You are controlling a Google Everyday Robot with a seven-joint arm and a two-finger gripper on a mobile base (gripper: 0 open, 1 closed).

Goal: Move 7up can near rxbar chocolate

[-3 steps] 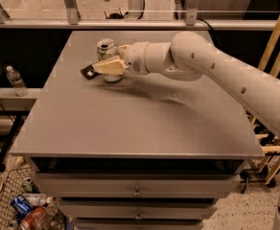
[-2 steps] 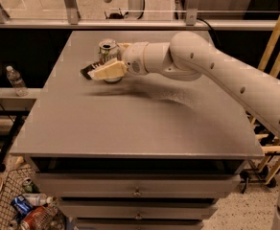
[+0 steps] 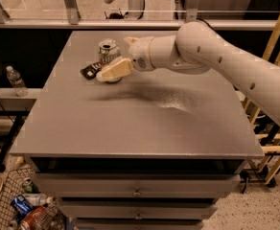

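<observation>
One 7up can [image 3: 108,51] between fingers [image 3: 115,69], one rxbar [image 3: 89,71]

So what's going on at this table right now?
The robot's arm reaches across the gray table, with its pincer low at the far left part of the top, right in front of the upright 7up can. The rxbar chocolate lies flat just to the left of the pincer, close to the can. From this view it is unclear whether the pincer actually has hold of the can.

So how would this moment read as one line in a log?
claw: far side of table, low in front of 7up can | 7up can: upright | rxbar chocolate: flat, beside claw
</observation>
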